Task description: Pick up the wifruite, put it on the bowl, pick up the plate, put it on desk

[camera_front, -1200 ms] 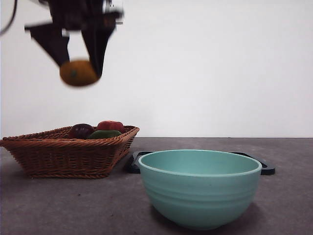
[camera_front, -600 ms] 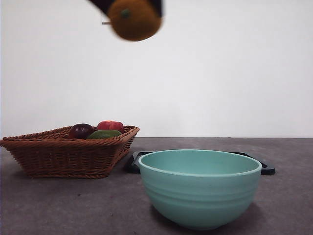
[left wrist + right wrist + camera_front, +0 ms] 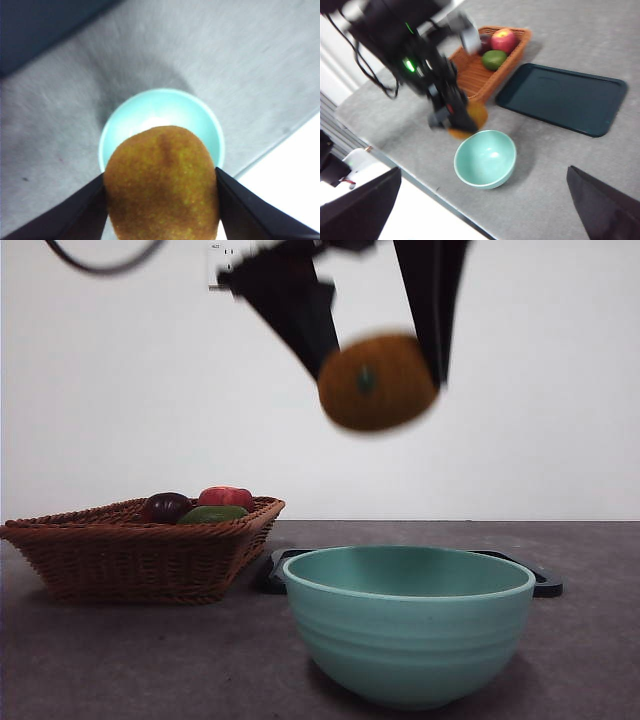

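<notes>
A: Starting nearest: bowl (image 3: 408, 625) sitting empty on the desk (image 3: 150, 660), waiting.

B: Hanging right above it, wifruite (image 3: 377, 382) clamped between the jaws of the left gripper (image 3: 378, 365), high over the rim. Looking like step one half done: picked up, not yet dropped in.

A: Right gripper (image 3: 485, 200) idling off to the side, jaws spread wide.

B: Farther back, black tray (image 3: 545, 585) lying flat, basket (image 3: 140, 550) holding the other fruit. Plate part not started; the plate is that black tray.
</notes>
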`<state>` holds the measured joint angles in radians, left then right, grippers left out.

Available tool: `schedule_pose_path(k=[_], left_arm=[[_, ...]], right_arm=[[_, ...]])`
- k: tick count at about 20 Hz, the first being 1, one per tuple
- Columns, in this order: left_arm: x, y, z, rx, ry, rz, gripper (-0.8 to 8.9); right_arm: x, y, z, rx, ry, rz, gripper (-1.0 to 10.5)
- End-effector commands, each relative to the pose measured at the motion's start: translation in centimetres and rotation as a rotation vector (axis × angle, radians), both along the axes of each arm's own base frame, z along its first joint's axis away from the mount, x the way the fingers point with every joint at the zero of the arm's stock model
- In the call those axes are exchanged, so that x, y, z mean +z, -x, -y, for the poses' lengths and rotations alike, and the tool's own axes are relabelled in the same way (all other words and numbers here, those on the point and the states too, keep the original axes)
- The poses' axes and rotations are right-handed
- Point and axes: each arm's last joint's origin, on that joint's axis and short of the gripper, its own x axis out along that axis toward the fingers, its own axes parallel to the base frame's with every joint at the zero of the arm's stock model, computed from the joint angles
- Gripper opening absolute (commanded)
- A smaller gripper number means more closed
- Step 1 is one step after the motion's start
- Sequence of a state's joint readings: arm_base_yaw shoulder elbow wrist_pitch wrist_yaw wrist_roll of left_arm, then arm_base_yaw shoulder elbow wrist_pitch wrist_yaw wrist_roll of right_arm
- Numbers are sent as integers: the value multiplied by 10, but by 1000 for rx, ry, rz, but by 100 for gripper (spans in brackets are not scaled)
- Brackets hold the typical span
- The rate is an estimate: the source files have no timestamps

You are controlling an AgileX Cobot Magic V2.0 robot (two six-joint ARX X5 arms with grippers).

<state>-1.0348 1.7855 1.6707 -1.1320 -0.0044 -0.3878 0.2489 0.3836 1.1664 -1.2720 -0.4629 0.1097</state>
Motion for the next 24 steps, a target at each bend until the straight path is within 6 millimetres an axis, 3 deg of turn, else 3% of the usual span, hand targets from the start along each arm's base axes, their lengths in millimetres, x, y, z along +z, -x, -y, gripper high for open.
schedule_pose_path(k=[1, 5, 9, 15, 22, 24], left_arm=[[-25, -4, 20, -8, -54, -30, 276], [-69, -12, 36, -14, -157, -88, 276], [-92, -13, 44, -21, -211, -119, 276], [-106, -15, 49, -22, -224, -126, 276], [-108, -15, 50, -35, -230, -127, 285], [-108, -15, 50, -36, -230, -127, 344]], right_arm=[[5, 3, 1, 4, 3, 35, 614], [5, 3, 1, -7, 14, 40, 614], [5, 3, 1, -8, 17, 43, 614], [5, 3, 1, -8, 17, 43, 614], [5, 3, 2, -11, 18, 43, 614], [5, 3, 2, -11, 18, 43, 614]])
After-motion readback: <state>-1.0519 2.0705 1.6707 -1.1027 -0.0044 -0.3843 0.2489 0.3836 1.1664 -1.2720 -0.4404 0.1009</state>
